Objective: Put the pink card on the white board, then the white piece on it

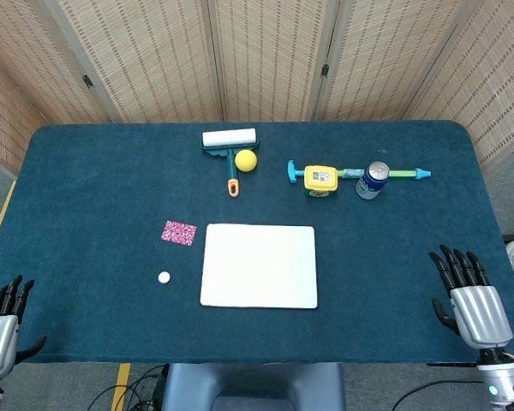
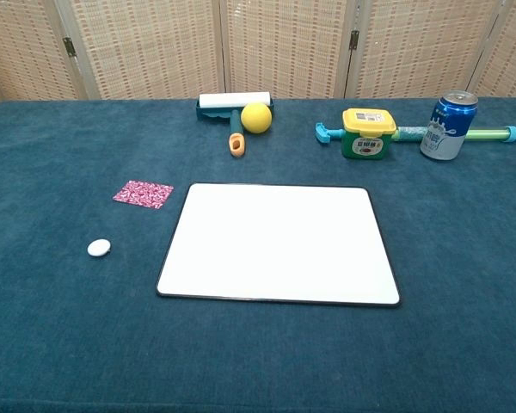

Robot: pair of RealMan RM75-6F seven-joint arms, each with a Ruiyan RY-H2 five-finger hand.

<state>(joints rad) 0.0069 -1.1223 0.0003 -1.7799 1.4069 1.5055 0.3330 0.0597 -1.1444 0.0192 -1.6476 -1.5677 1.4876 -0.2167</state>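
Card first: pink card point(image 1: 179, 232) lies flat on the tabletop just off the white board's point(image 1: 259, 265) far-left corner, white piece point(image 1: 164, 277) nearer me, left of the board. Nothing started yet. My left hand point(image 1: 2, 325) and right hand point(image 1: 471, 295) wait at the near corners, fingers spread, empty. I reckon left reaches in and pinches that thin card.

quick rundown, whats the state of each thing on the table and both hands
pink card: flat on cloth, left of board, not placed
white piece: on cloth, apart from card
white board: flat, bare
left hand: open, holds nothing
right hand: open, holds nothing
blue can: upright
lint roller: lying flat
yellow ball: beside roller
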